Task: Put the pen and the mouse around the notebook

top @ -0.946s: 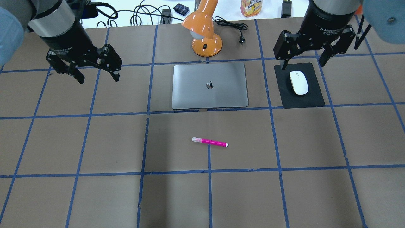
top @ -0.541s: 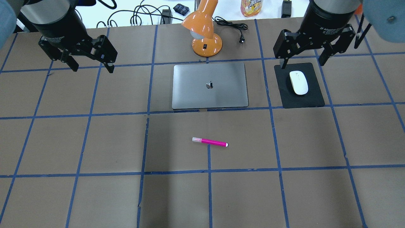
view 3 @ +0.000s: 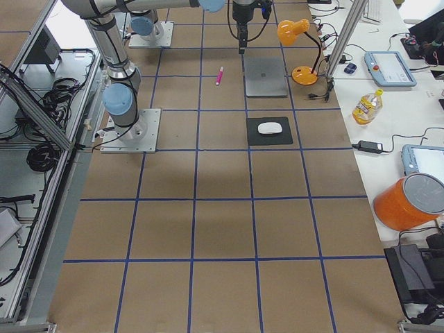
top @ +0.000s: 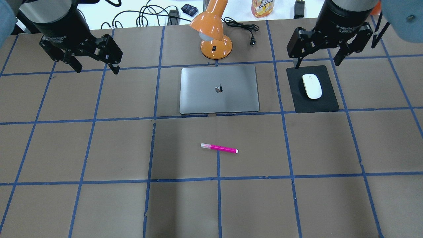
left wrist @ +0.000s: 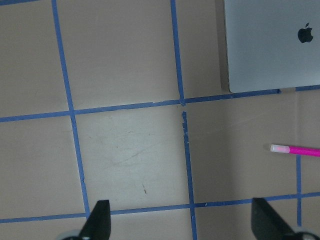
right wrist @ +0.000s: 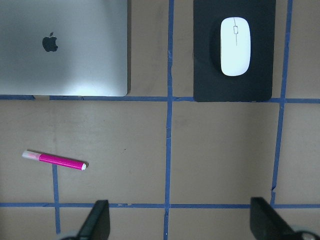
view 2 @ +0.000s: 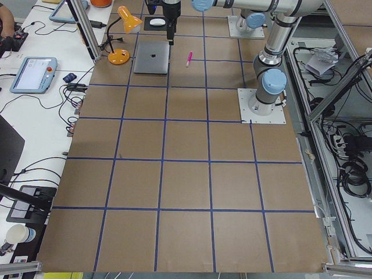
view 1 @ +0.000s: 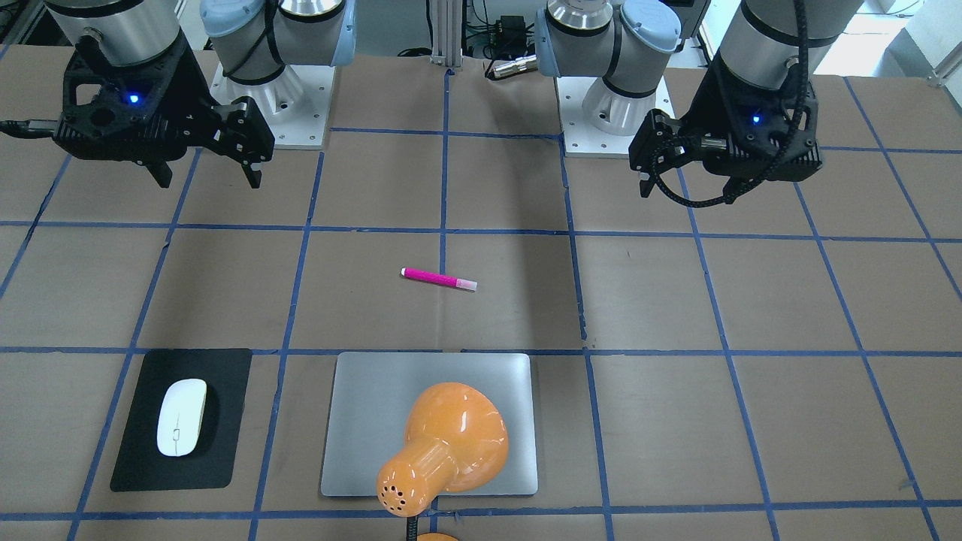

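The slim magenta-pink marker pen (top: 219, 148) lies flat on the brown paper-covered bench (top: 82, 148). Its pale pink cap is at the overhead view's left end and a small white tip is at the other. It sits on the robot's side of the notebook, well apart from it, right at the end of a strip of the blue tape (top: 218, 198) that divides the bench into large squares.

The flat silver-grey metal notebook (top: 198, 96) has rounded corners, a softly reflective lid and a dark apple-shaped logo (top: 218, 88) at its centre. To its right, near but not touching, a matte black rectangular mat (top: 325, 104) carries the smooth white oval mouse (top: 312, 86). The mouse lies lengthwise near the mat's middle, and the right wrist view shows a thin line down its top. A glossy orange desk lamp (top: 216, 48) with a round base stands just beyond the notebook's far edge, its shade tilted over.

Both arms hang above the bench. The left arm's jaws are spread wide and hold nothing, and the right arm's jaws are likewise spread and empty. White print on the right arm's black body seems to read "2F Adaptive", though the rest is cut off.
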You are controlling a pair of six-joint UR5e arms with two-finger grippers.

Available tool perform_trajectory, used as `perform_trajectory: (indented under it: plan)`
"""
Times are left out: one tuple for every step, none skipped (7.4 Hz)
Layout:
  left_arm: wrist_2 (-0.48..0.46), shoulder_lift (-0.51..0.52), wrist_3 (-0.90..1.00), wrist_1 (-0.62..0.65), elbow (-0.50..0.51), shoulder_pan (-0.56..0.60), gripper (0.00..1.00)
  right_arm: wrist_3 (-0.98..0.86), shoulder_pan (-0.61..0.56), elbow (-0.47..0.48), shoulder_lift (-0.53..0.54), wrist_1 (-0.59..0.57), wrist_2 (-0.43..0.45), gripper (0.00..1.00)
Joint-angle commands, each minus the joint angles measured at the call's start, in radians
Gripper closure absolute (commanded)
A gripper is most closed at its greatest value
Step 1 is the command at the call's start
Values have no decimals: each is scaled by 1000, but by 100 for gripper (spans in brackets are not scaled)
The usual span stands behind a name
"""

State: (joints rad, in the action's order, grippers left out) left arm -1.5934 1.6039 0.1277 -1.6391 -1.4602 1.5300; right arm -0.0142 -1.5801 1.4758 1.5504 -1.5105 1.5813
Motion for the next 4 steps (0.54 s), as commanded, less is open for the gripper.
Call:
perform_trajectory:
  plan:
    - [0, 1, -11, 34, 12, -2, 0, 2, 2, 3, 0, -2, 3, 0]
    - [0, -1, -13, 32, 11, -1, 0, 3, 2, 5, 0, -4, -4, 0]
    - [0, -1, -13, 30, 4, 1, 0, 3, 2, 3, 0, -2, -3, 0]
    - [0, -1, -14, 31, 3, 1, 0, 3, 0, 3, 0, -4, -1, 0]
